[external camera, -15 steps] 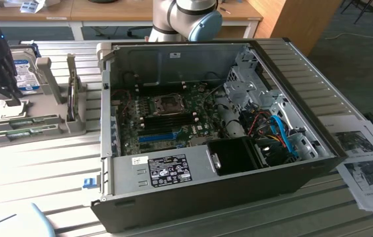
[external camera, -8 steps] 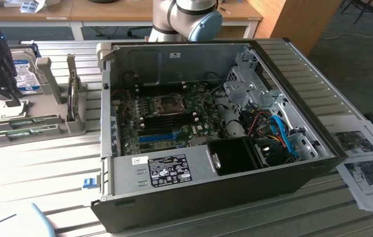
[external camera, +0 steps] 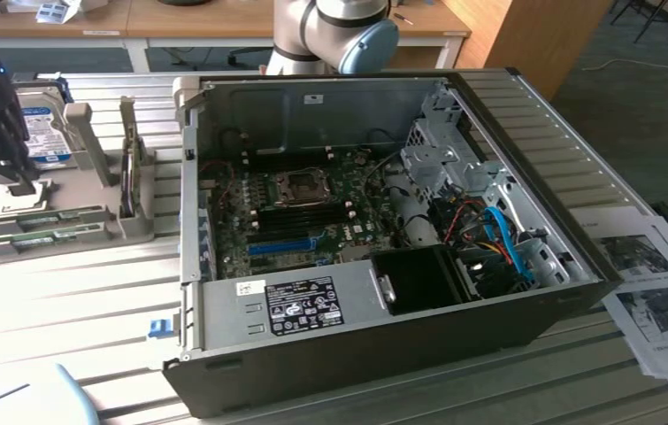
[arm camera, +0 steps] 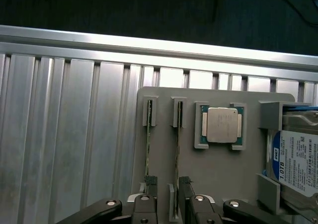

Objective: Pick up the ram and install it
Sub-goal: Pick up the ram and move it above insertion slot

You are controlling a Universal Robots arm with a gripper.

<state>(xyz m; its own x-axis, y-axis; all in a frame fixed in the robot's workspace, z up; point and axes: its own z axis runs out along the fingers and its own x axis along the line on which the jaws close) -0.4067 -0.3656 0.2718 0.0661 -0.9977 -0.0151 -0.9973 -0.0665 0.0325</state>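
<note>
Two-fingered, hovering with fingers of the gripper (arm camera: 168, 186) released and empty just over the ram (arm camera: 178, 144), racked upright on its long edge near the grey holder's (arm camera: 223, 174) edge opposite the hard drive (arm camera: 298, 159), presumably to leave both faces free for pinching.

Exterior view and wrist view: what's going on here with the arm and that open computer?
The arm's gripper stands open over one end of a grey holder, where two ram sticks stand on edge in slots. It holds nothing; whether its fingers touch a stick cannot be told. A processor and a hard drive sit in the same holder. The computer case lies open to the exterior view's right of the holder, its motherboard exposed.
</note>
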